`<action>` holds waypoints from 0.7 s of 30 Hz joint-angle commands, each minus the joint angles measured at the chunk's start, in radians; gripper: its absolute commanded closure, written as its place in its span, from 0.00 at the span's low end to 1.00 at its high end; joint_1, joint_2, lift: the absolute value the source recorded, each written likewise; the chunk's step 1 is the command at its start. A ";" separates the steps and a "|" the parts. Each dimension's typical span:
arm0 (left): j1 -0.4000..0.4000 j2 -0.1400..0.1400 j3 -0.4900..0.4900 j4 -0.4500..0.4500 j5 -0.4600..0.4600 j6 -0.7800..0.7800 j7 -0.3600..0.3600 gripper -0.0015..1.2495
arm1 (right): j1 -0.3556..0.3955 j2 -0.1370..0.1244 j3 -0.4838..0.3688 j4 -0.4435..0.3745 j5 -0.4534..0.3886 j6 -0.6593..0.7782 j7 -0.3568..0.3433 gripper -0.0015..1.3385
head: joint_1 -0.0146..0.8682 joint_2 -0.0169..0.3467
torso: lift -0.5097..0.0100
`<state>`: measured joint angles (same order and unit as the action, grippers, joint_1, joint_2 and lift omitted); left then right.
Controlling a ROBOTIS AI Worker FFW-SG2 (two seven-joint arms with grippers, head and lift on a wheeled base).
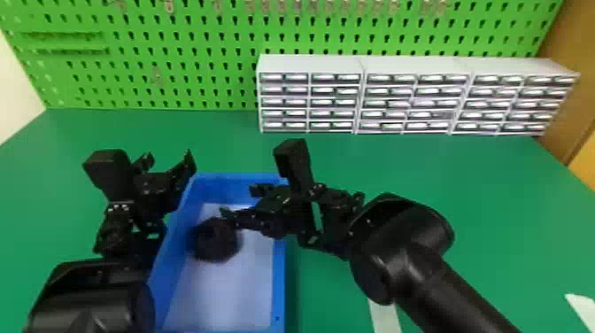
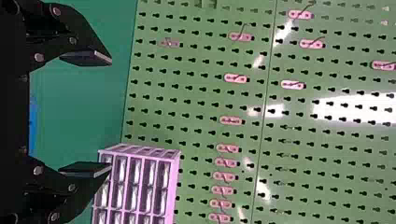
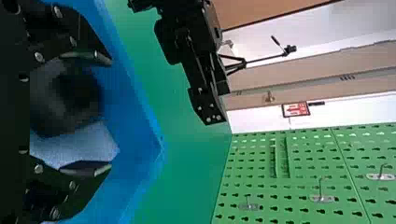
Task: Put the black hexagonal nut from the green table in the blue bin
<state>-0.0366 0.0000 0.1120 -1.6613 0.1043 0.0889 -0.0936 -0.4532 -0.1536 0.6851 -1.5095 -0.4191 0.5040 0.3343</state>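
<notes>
Looking at the head view, the black nut (image 1: 217, 240) is inside the outline of the blue bin (image 1: 280, 288), over the pale bottom (image 1: 234, 288) and pretty close to the bin's left wall. Honestly can't tell whether it's touching that bottom or is still up in the air above it. The right tool (image 1: 243, 202) is over the far part of the bin, and it's let go: the fingers are spread wide and not clamped on anything. In the right wrist view the nut shows up in the gap between those fingers (image 3: 88, 56), nearer to one than the other, with the bin's blue wall and pale bottom behind it. The left tool (image 1: 169, 159) is over by the bin's far left corner, fingers apart too, with nothing held between them in the left wrist view. The bin itself sits on the green bench (image 1: 442, 172), left of the middle in the head view. As for the rest of the setup, three white drawer units (image 1: 310, 64) stand side by side along the back of the bench, toward the right, right up near a green pegboard (image 1: 190, 57) with metal hooks (image 2: 241, 36) on it. A white strip (image 1: 384, 316) lies on the bench to the right of the bin, partly under the right arm, and another one (image 1: 582, 307) is at the near right edge.
</notes>
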 commanded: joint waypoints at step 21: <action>0.007 -0.003 -0.003 0.000 0.000 0.000 0.000 0.36 | 0.080 0.031 -0.259 -0.046 0.126 -0.079 -0.001 0.13 | 0.79 0.19 | 0.79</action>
<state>-0.0306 0.0000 0.1105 -1.6613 0.1043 0.0887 -0.0936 -0.3919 -0.1284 0.4926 -1.5361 -0.3269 0.4416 0.3333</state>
